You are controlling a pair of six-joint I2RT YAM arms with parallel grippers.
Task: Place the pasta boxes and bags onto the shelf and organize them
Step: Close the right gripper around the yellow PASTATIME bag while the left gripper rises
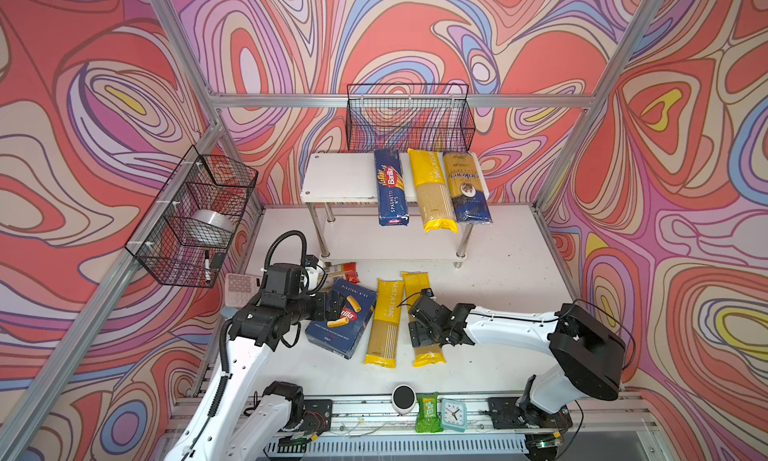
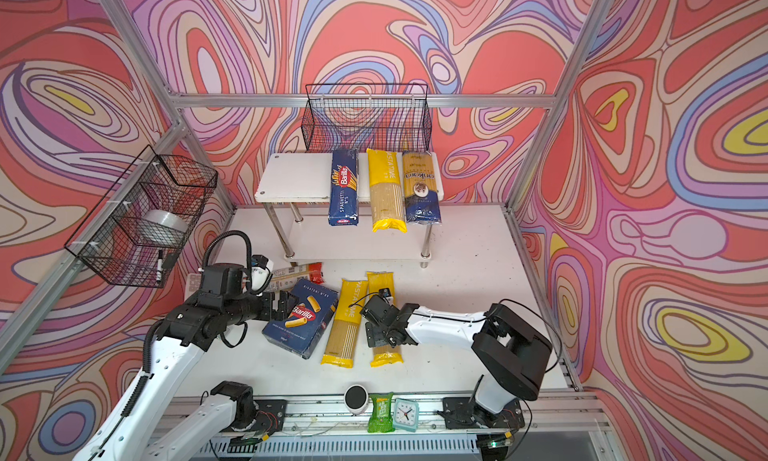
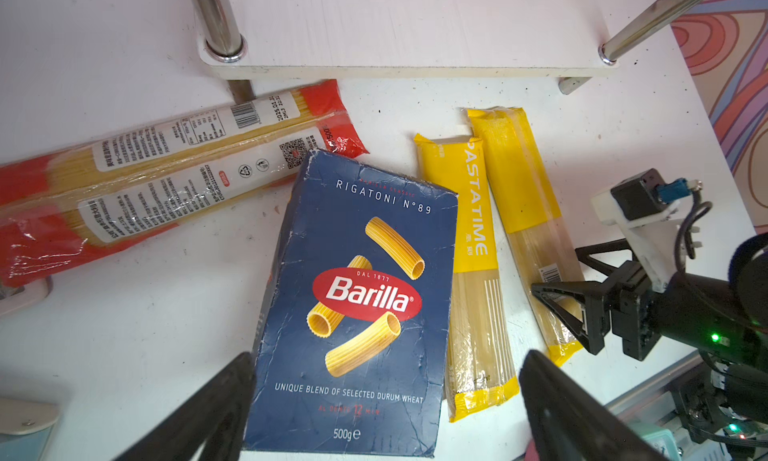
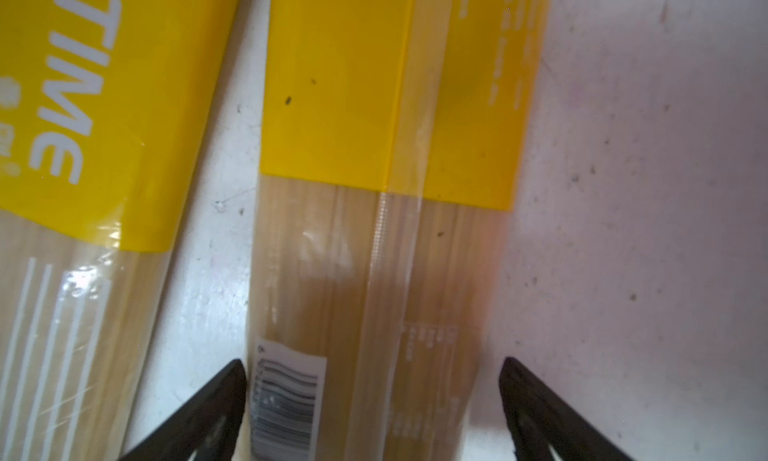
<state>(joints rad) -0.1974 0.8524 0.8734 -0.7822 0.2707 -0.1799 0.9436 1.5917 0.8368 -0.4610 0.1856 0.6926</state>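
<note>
Low over the tabletop (image 1: 498,272), the right hand (image 4: 372,361) is spread wide, one finger each side of a yellow-ended bag (image 4: 374,147) lying flat; contact I cannot tell. One finger sits in the narrow gap to a second yellow-ended bag (image 1: 384,322) just beside at 9 o'clock. Further that way lies the rigatoni box (image 1: 345,338), flat and skewed, the left hand (image 3: 386,361) above its near end, jaws likewise wide apart. A red-ended bag (image 3: 166,168) lies against the box's far corner at 11 o'clock. At 12 o'clock stands the shelf (image 1: 345,176), its top board carrying the spaghetti box (image 1: 390,187), a third yellow-ended bag (image 1: 432,189) and the gold and dark blue bag (image 1: 465,187) side by side, overhanging the front edge
</note>
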